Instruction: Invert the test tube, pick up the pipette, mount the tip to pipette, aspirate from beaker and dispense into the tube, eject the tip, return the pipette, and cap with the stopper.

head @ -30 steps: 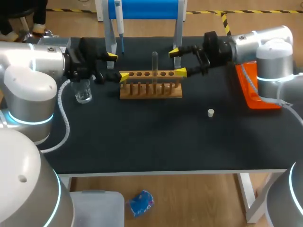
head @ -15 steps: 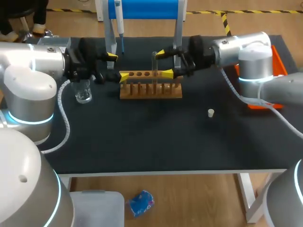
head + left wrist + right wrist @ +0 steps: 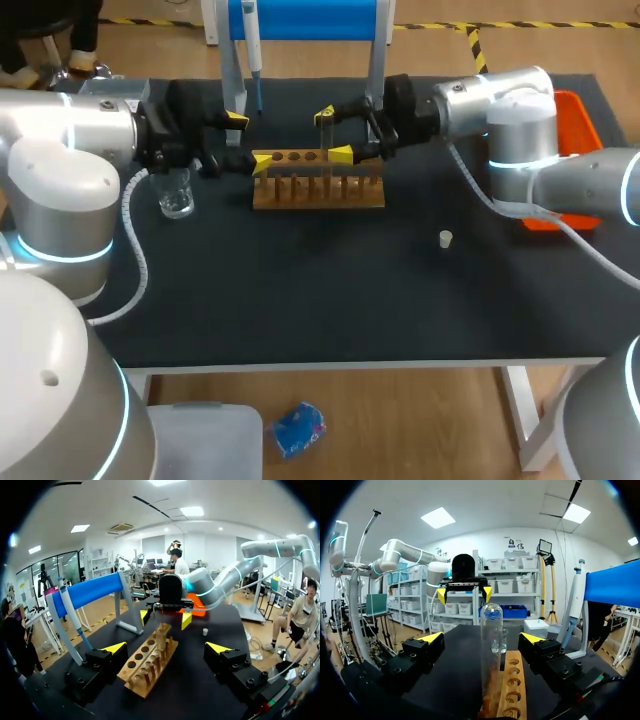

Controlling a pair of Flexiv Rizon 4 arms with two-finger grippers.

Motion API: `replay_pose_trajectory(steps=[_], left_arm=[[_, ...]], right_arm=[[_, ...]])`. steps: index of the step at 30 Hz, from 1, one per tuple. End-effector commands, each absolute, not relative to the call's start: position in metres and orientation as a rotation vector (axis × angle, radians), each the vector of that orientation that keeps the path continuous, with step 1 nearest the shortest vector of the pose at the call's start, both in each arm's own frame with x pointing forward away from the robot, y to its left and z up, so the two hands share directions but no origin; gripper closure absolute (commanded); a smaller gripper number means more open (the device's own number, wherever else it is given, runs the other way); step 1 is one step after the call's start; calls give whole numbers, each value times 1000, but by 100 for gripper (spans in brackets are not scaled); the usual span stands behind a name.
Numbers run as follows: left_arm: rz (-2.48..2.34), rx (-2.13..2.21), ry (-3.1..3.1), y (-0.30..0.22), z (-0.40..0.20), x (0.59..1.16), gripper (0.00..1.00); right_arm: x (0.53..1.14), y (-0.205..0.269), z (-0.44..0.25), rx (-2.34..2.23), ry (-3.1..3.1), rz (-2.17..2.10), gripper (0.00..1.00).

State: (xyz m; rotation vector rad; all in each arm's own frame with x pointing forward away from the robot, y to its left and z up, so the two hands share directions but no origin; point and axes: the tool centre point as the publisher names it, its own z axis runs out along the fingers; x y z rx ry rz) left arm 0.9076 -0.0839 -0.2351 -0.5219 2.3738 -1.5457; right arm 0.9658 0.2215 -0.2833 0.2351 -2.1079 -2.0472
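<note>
Looking down from the head view, you see the black table (image 3: 300,300) with the left arm (image 3: 60,160) coming in from the left and the right arm (image 3: 520,110) from the right, facing each other along the wooden rack (image 3: 318,190). Behind the rack is the blue stand (image 3: 310,20), and the pipette (image 3: 252,45) hangs on it with its tip down. The orange tray (image 3: 578,108) lies at the right edge, partly hidden by the right arm. The left gripper (image 3: 249,140) is at the left end of the rack with its fingers spread wide, grasping nothing. The left wrist view adds that the near end of the rack lies between these fingers. The right gripper (image 3: 333,135) is over the middle of the rack. In the head view its yellow tips seem to sit right at the test tube (image 3: 326,140), and you cannot judge contact there. The right wrist view makes this clear: the tube stands upright in a rack hole, rounded closed end up, in the gap between the two fingers. Both fingers are well apart from the glass, so this gripper is released too. The glass beaker (image 3: 176,192) stands near the left gripper, beside the rack's left end. The small white stopper (image 3: 446,238) lies alone on the table, well apart from the rack toward the right. It shows in the head and left wrist views only.
</note>
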Motion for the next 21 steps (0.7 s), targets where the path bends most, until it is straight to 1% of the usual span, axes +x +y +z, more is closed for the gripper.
replay_pose_trajectory(steps=[1,2,3,5,8,11,12,14,15,16,17,18,21], left_arm=[[-1549,-520,2369,-83,-236,907,0],[-1549,-520,2369,-83,-236,907,0],[-1549,-520,2369,-83,-236,907,0],[-1549,-520,2369,-83,-236,907,0],[-1549,-520,2369,-83,-236,907,0],[-1549,-520,2369,-83,-236,907,0],[-1549,-520,2369,-83,-236,907,0],[-1549,-520,2369,-83,-236,907,0],[-1549,-520,2369,-83,-236,907,0],[-1549,-520,2369,-83,-236,907,0],[-1549,-520,2369,-83,-236,907,0],[-1549,-520,2369,-83,-236,907,0],[-1549,-520,2369,-83,-236,907,0]], right_arm=[[967,223,-284,214,-2091,-2055,18],[967,223,-284,209,-2088,-2058,37],[967,223,-284,203,-2085,-2060,53],[967,223,-284,193,-2084,-2064,59],[966,223,-284,186,-2084,-2066,58],[964,223,-285,182,-2085,-2065,62],[964,223,-286,183,-2088,-2062,67],[964,223,-286,184,-2091,-2059,70],[963,223,-286,185,-2093,-2055,76],[963,223,-286,186,-2098,-2050,87],[963,223,-286,187,-2100,-2047,95],[963,223,-286,189,-2106,-2040,100],[964,223,-286,187,-2113,-2038,100]])
